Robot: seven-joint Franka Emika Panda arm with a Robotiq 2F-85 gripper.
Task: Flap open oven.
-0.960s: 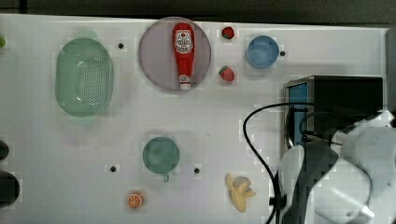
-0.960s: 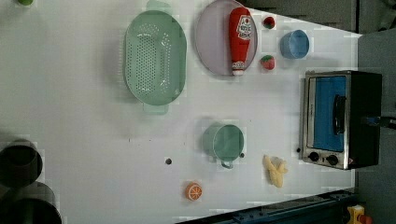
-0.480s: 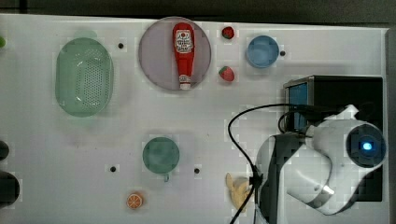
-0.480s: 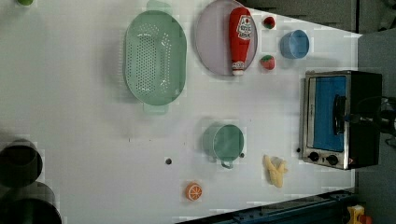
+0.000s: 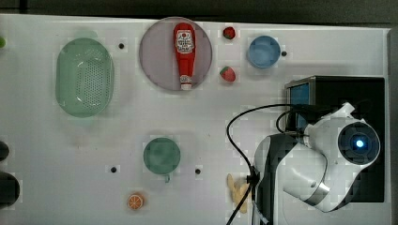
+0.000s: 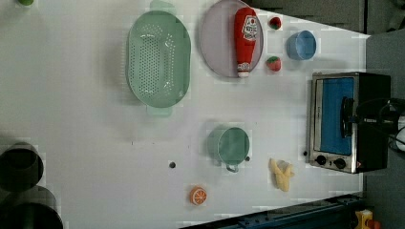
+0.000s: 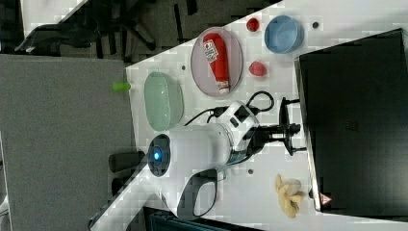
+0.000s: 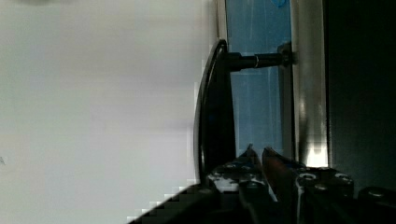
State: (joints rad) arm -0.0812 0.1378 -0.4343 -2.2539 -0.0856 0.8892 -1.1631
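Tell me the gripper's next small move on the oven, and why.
Probably pull the handle away from the oven front to start the door tipping. In the wrist view the gripper sits nearly closed in the gap behind the bar, against the blue door, which is still flush with its frame.

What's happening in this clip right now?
A robot arm is working at the oven, which sits at the table's edge with its blue-tinted door shut. The gripper has its fingers nearly together, tucked in the gap behind the door's dark bar handle, between the bar and the glass. The door has not yet been flapped open. The ketchup bottle on its plate, the colander, the green cup and the toy fruit lie apart from the arm.
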